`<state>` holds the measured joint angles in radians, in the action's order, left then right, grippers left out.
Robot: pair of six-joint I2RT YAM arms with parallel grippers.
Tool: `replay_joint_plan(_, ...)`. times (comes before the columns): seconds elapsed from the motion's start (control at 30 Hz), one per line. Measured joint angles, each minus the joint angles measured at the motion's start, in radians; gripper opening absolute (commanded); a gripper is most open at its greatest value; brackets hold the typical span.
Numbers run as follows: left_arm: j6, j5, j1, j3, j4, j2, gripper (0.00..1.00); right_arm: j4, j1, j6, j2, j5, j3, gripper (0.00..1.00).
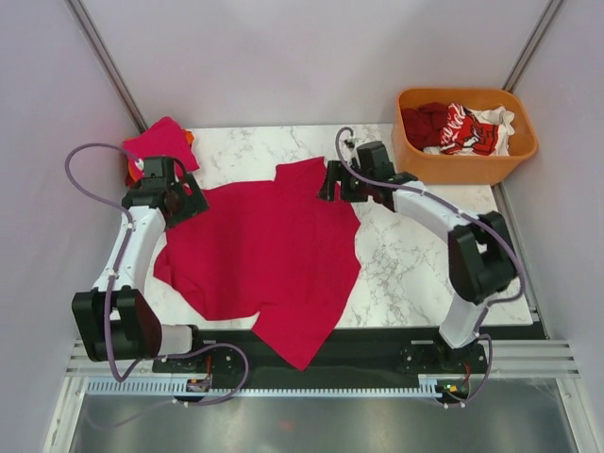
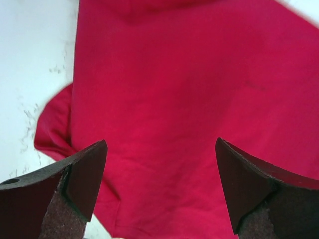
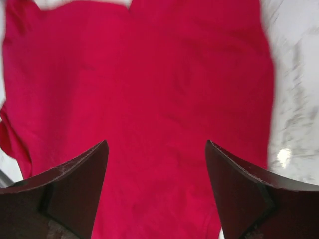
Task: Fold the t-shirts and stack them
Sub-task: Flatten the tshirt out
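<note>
the left hand has its fingers spread wide with nothing between them. it hangs just above the crimson t-shirt, near the shirt's far left part. the right hand is likewise agape and empty, over the shirt's far right end.

the shirt should handle as light, limp cloth. it will sag, bunch and trail rather than keep a shape, and it may slide on the smooth marble table. i'd judge the best hold is a pinch at an edge or corner, one hand to each side at matching points. that way it lifts as a sheet and folds over cleanly. a grab in the middle would only gather a wad.

it is plain crimson with no print showing, and lies spread mostly flat but askew across the middle of the table. an edge is curled at its left side, and its near end droops over the table's near edge. which end is the collar i cannot tell.

further out, a folded pink-red shirt sits at the far left corner with something orange peeking from under it. at the far right an orange tub holds more shirts: dark red, red with white print, and white.
</note>
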<state>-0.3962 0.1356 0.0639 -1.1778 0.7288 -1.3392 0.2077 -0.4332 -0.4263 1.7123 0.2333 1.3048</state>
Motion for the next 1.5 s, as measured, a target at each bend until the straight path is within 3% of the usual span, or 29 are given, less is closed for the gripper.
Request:
replay_joint_plan(0.23,0.000,-0.035,0.000,0.066,-0.016,0.002,0.95,0.009,-0.001,-0.007,0.285,0.089,0.088,0.82)
replay_joint_plan(0.43,0.000,-0.040,0.000,0.066,-0.029,0.000,0.95,0.009,0.023,-0.008,0.367,0.092,0.118,0.83)
replay_joint_plan(1.0,0.001,-0.043,-0.007,-0.047,-0.045,-0.169,0.93,-0.008,0.246,0.026,0.343,0.027,0.087,0.89)
replay_joint_plan(1.17,-0.004,0.014,-0.126,-0.050,-0.039,-0.166,0.88,0.066,0.244,0.054,0.306,-0.130,0.072,0.92)
replay_joint_plan(1.5,-0.126,0.061,-0.256,0.202,0.063,0.036,0.82,0.225,0.247,0.072,0.081,-0.230,0.027,0.97)
